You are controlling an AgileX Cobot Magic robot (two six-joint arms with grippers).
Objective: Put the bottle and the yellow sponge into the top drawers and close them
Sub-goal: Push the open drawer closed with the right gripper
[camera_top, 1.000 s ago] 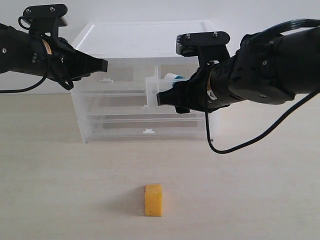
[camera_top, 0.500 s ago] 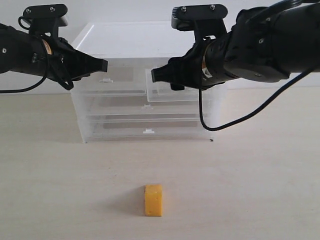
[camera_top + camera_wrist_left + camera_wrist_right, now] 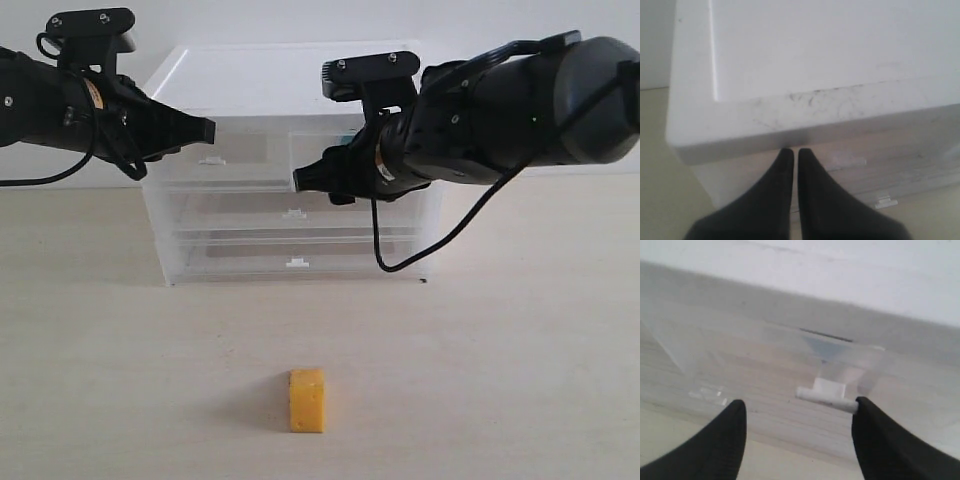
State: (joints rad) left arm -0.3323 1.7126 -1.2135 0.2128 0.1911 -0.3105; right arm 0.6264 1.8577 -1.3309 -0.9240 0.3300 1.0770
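Bright, soft, even light.
We note a faint shadow left of the yellow sponge [image 3: 307, 400] on the bench [image 3: 500, 380]; wrist views soft, close foreground blurred.

The yellow sponge [image 3: 307, 400] is orange-yellow on the pale beige, faintly grained table [image 3: 500, 380]. The chest [image 3: 290, 75] is white-topped, its top drawers [image 3: 250, 150] translucent (handles [image 3: 210, 160] white). The 2 arms' left hand [image 3: 207, 129] and right hand [image 3: 303, 181] are black.

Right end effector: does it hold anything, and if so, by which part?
Nothing is held: the right end effector is open before the top drawer's handle.
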